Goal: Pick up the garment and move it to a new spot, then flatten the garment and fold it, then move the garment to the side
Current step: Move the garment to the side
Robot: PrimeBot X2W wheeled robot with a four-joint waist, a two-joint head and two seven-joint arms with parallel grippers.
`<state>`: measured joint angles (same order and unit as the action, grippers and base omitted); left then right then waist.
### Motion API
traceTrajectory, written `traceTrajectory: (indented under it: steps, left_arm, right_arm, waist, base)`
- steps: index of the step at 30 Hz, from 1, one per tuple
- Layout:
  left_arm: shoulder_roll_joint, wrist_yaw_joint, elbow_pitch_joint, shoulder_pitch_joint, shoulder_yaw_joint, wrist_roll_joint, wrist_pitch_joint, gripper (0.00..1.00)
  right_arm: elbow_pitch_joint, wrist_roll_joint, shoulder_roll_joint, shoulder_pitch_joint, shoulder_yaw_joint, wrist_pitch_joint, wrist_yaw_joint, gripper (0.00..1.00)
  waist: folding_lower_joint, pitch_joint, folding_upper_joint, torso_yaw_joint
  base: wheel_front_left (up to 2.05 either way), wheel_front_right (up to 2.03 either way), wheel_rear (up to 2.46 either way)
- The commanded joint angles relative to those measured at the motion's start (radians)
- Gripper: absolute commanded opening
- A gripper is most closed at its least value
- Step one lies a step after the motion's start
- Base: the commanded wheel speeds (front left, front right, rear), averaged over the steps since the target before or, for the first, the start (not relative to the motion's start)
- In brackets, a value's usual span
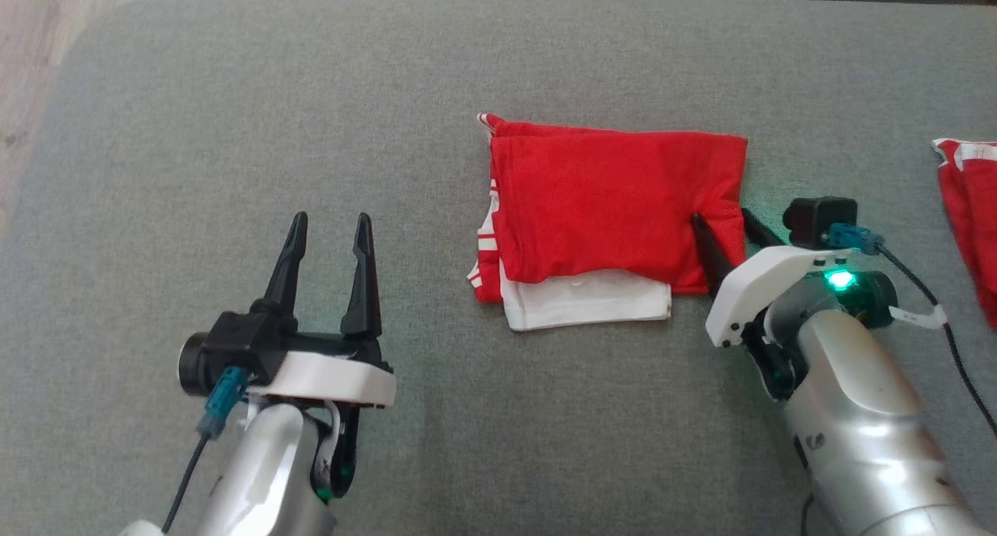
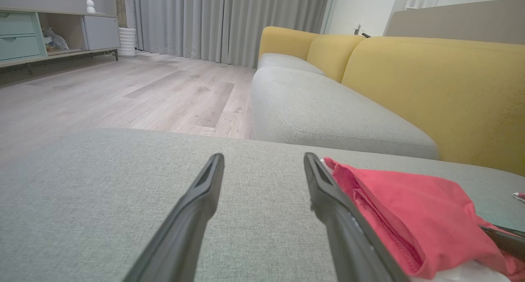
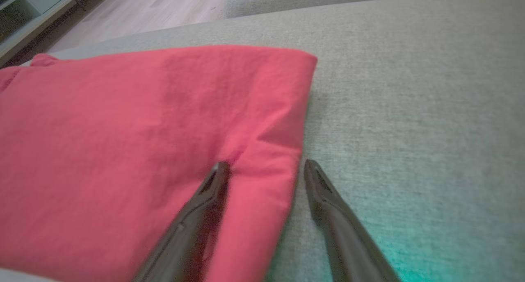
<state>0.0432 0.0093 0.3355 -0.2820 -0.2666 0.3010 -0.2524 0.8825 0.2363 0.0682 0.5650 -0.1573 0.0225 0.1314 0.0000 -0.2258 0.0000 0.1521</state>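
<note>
The garment (image 1: 615, 201) lies as a neat red rectangle in the middle of the grey cushion (image 1: 234, 115), with a white layer (image 1: 584, 302) showing from under its near edge and striped trim along its left side. Since it already looks flattened and folded, the step in hand is probably the last one, moving it to the side. The right gripper (image 1: 720, 216) is set at the garment's near right corner. Its jaws are spread and straddle the right edge. In the right wrist view one finger (image 3: 197, 216) rests on top of the red cloth, where a small crease gathers at its tip, and the other finger (image 3: 336, 224) sits on the bare cushion just beside the hem. Nothing is pinched yet. The next move calls for closing on that edge deep enough to catch every layer, the white one included, then drawing the stack sideways low and level so the fold does not fall open. The right forearm comes in from the near right, with the wrist angled down and the fingers pointing to the far left. The left gripper (image 1: 330, 218) sits well to the left of the garment over bare cushion, its fingers spread wide, pointing away and holding nothing. Another red cloth (image 1: 970, 201) lies at the far right edge of the cushion.
</note>
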Motion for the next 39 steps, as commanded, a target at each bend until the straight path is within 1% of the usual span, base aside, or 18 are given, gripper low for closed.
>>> traceTrajectory:
  steps: [1,2,7,10,14,17,19,22,25,30,34,37,39]
  left_arm:
    - [0.007,0.006,-0.033,-0.038,0.025,-0.001,-0.009,1.0]
    - [0.007,0.006,-0.032,-0.037,0.026,-0.002,-0.009,1.0]
    - [0.007,0.006,-0.026,-0.023,0.031,-0.006,-0.009,1.0]
    - [0.007,0.005,-0.024,-0.011,0.029,-0.006,-0.009,1.0]
    - [0.007,0.005,-0.022,0.007,0.02,0.0,-0.009,1.0]
    - [0.007,0.008,-0.026,0.014,0.004,0.01,-0.009,1.0]
    - [0.007,0.014,-0.031,0.017,-0.008,0.019,-0.009,1.0]
    - [0.007,0.019,-0.034,0.018,-0.023,0.025,-0.009,1.0]
    - [0.007,0.026,-0.038,0.014,-0.027,0.025,-0.009,1.0]
    - [0.007,0.021,-0.038,0.004,-0.02,0.016,-0.009,1.0]
    - [0.007,0.012,-0.04,-0.015,-0.015,0.009,-0.009,1.0]
    - [0.007,0.009,-0.043,-0.032,-0.014,0.004,-0.009,1.0]
    - [0.007,0.007,-0.043,-0.043,-0.008,-0.003,-0.009,1.0]
  right_arm:
    - [0.01,-0.007,-0.018,-0.01,-0.037,0.001,-0.001,0.08]
    - [0.024,-0.015,-0.018,-0.004,-0.042,-0.011,-0.001,0.0]
    - [0.074,-0.073,-0.018,0.019,-0.035,-0.089,-0.001,0.0]
    - [0.083,-0.136,-0.018,0.025,-0.021,-0.133,-0.001,0.0]
    - [0.062,-0.22,-0.006,0.026,0.002,-0.166,-0.001,0.0]
    - [0.023,-0.271,0.027,0.022,0.0,-0.162,-0.001,0.0]
    - [-0.011,-0.301,0.063,0.017,-0.015,-0.147,-0.001,0.0]
    - [-0.074,-0.323,0.134,0.01,-0.041,-0.111,-0.001,0.0]
    - [-0.139,-0.318,0.229,0.006,-0.054,-0.065,-0.001,0.0]
    - [-0.235,-0.278,0.379,0.008,-0.054,0.008,-0.001,0.0]
    - [-0.249,-0.27,0.492,0.013,-0.032,0.067,-0.001,0.0]
    - [-0.24,-0.282,0.554,0.015,0.003,0.096,-0.001,0.0]
    - [-0.235,-0.305,0.583,0.024,0.025,0.112,-0.001,0.0]
  waist:
    - [0.0,0.004,0.0,-0.001]
    - [0.0,0.009,0.0,-0.002]
    - [0.0,0.044,0.0,-0.018]
    - [0.0,0.072,0.0,-0.034]
    - [0.0,0.105,0.0,-0.072]
    - [0.0,0.123,0.0,-0.102]
    - [0.0,0.128,0.0,-0.121]
    - [0.0,0.126,0.0,-0.144]
    - [0.0,0.112,0.0,-0.158]
    - [0.0,0.077,0.0,-0.168]
    - [0.0,0.037,0.0,-0.16]
    - [0.0,-0.001,0.0,-0.151]
    - [0.0,-0.028,0.0,-0.149]
  base:
    - [0.0,0.0,0.0]
    - [0.0,0.0,0.0]
    - [0.0,0.0,0.0]
    - [0.0,0.0,0.0]
    - [0.0,0.0,0.0]
    - [0.0,0.0,0.0]
    - [0.0,0.0,0.0]
    - [0.0,0.0,0.0]
    - [0.0,0.0,0.0]
    - [0.0,0.0,0.0]
    - [0.0,0.0,0.0]
    - [0.0,0.0,0.0]
    - [0.0,0.0,0.0]
